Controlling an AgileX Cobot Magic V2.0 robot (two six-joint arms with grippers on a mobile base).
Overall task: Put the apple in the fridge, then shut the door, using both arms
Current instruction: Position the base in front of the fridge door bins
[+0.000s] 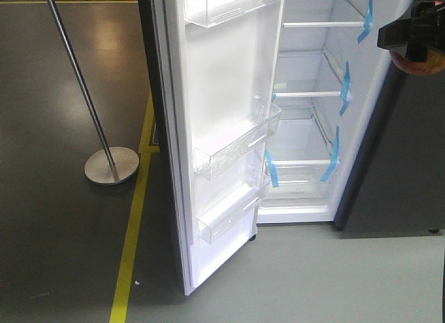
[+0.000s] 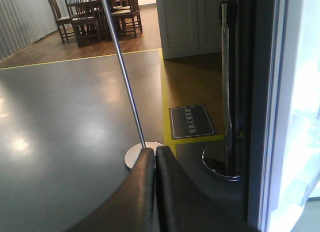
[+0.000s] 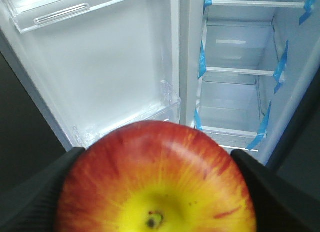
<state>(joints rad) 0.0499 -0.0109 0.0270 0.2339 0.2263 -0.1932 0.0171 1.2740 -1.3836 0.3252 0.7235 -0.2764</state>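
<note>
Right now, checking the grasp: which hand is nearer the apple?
Right. The right hand grips the apple before the open fridge; the left hand, shut and empty, points at the floor outside the door.

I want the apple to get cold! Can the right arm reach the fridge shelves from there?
Probably yes. The door stands wide open, and nothing shows between the shelves and the apple held in the jaws of the right arm. It would likely need to move left and inward.
</note>
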